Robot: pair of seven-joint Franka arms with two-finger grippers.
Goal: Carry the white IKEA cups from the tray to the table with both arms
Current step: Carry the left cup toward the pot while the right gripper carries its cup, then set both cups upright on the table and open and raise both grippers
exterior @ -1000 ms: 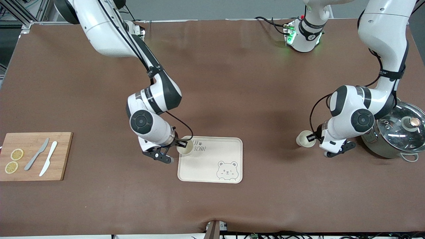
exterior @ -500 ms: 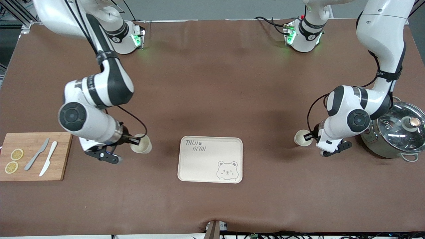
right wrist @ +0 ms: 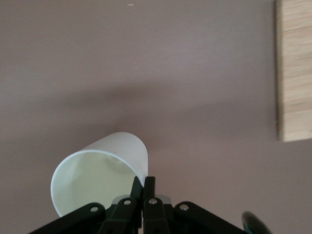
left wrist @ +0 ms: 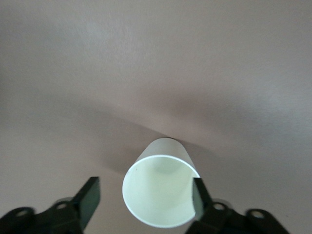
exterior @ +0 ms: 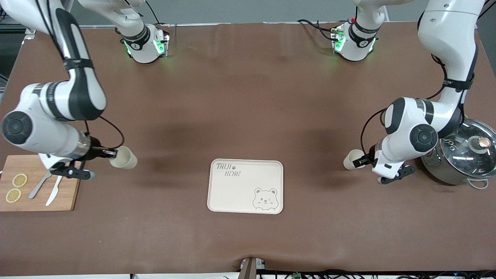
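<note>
One white cup [exterior: 123,157] hangs tilted from my right gripper [exterior: 112,154], over the table beside the cutting board. In the right wrist view the right gripper [right wrist: 144,183] is shut on that cup's [right wrist: 97,173] wall at the rim. The other white cup [exterior: 351,159] stands on the table toward the left arm's end, beside the pot. My left gripper [exterior: 362,160] is at it. In the left wrist view the left gripper [left wrist: 145,187] is open. One finger [left wrist: 199,195] is at the rim of the cup [left wrist: 158,187], the other [left wrist: 90,195] is apart from it.
The cream bear tray [exterior: 245,186] lies mid-table with nothing on it. A wooden cutting board [exterior: 38,182] with two knives and lemon slices lies at the right arm's end and also shows in the right wrist view [right wrist: 295,73]. A lidded steel pot [exterior: 461,155] stands at the left arm's end.
My right arm has carried its cup from the tray's corner toward the right arm's end, to beside the cutting board. The left arm and its cup have hardly moved.
</note>
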